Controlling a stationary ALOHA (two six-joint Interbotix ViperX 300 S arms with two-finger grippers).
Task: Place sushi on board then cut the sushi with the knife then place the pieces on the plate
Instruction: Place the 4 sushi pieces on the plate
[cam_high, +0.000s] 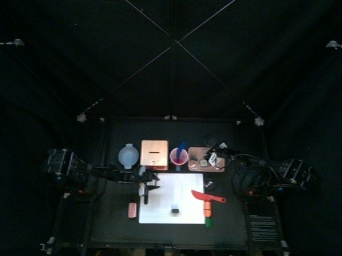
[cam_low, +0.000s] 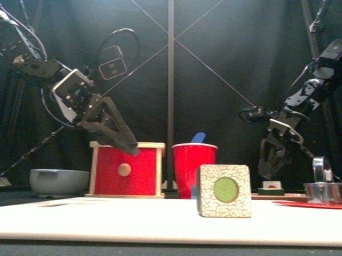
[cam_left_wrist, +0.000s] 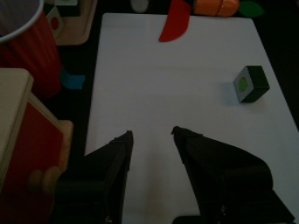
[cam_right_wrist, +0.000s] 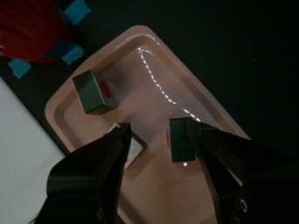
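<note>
Left fingers: the left gripper (cam_left_wrist: 152, 134) stood parted with nothing in the gap, only bare white cutting board (cam_left_wrist: 176, 96) beneath it.
Ahead of the left fingers: one sushi piece (cam_left_wrist: 249, 85), dark with a green face, stood on the board well past the tips and off to one side. A red knife (cam_left_wrist: 176, 22) lay farther still, at the board's far end.
Beside the left fingers: a wooden box (cam_left_wrist: 30, 149) with a red drawer front sat off the board, close by. A red cup (cam_left_wrist: 30, 52) stood beyond it.
Right fingers: the right gripper (cam_right_wrist: 166, 134) was parted over the pink tray (cam_right_wrist: 140, 96). A dark sushi block (cam_right_wrist: 184, 140) lay on the tray below the fingertips, clear of both fingers.
Beyond the right fingers: a second block (cam_right_wrist: 93, 92) lay on the tray past the tips, apart from the first.
</note>
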